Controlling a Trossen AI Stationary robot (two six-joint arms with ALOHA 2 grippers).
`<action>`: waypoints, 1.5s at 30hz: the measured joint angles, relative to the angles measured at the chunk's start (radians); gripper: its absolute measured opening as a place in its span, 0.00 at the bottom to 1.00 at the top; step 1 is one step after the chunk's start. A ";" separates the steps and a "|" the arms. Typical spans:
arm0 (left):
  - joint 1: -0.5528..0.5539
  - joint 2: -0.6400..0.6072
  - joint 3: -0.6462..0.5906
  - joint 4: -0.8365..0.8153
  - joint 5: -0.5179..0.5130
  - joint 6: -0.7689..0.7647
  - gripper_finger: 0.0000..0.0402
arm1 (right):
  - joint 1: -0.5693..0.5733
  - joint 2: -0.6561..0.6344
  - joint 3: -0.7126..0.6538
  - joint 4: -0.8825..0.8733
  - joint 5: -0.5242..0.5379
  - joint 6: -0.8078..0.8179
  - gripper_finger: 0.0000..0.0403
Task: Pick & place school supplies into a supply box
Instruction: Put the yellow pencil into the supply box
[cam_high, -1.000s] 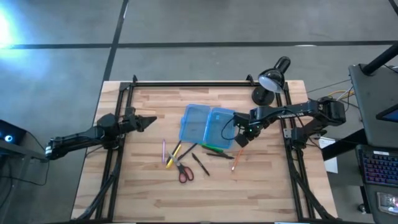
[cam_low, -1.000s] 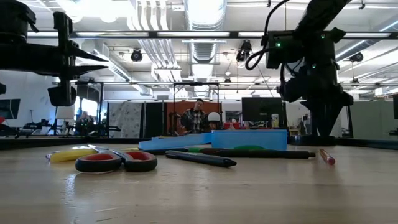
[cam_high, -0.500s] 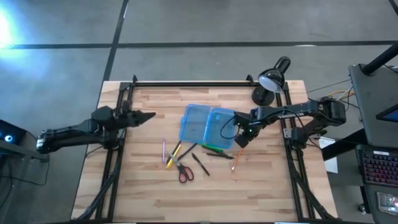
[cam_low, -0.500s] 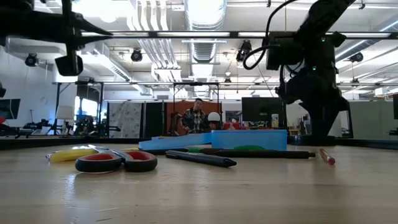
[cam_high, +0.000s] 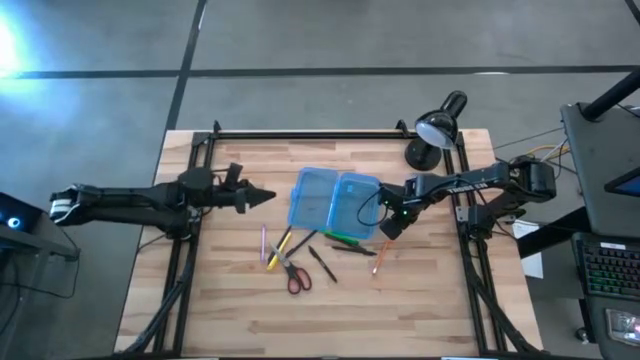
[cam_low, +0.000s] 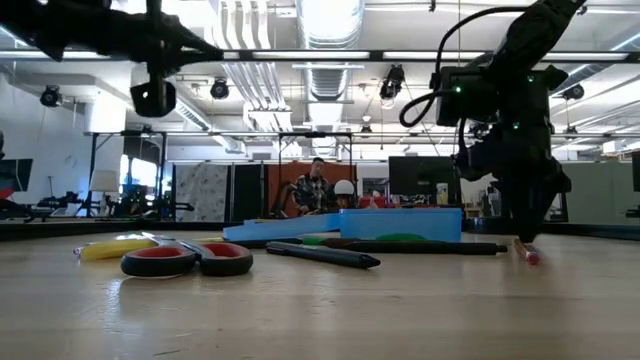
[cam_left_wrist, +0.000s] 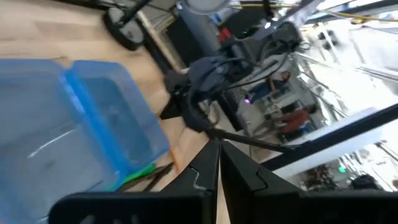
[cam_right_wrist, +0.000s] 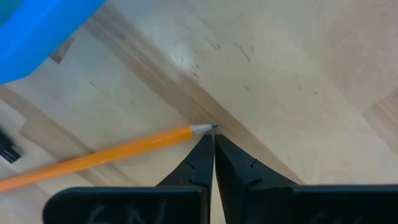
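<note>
Right tool (cam_high: 389, 228) hovers beside supply box (cam_high: 333, 203) — left tool (cam_high: 262, 197) opposite.

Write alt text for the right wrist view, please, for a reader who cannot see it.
The right gripper, its dark fingers closed together, points down at the wooden table just beside the sharpened tip of an orange pencil lying flat. A corner of the blue supply box shows at the edge.

overhead, table-level, two wrist cameras

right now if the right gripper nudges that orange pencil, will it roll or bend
The orange pencil looks thin, straight and rigid, so probably no bending. Lying flat on the smooth wooden table, it may roll or skid. The shut right gripper sits at its tip, so it could pivot.
</note>
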 joint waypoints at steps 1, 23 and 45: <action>0.000 0.016 0.008 0.003 0.007 -0.006 0.00 | 0.000 0.000 0.000 0.000 -0.001 0.002 0.02; -0.014 0.226 0.105 0.095 0.062 0.026 0.00 | 0.000 -0.039 0.014 0.029 0.000 -0.056 0.02; -0.015 0.274 0.104 0.148 0.060 0.031 0.00 | 0.000 -0.043 0.031 -0.068 -0.022 -0.162 0.02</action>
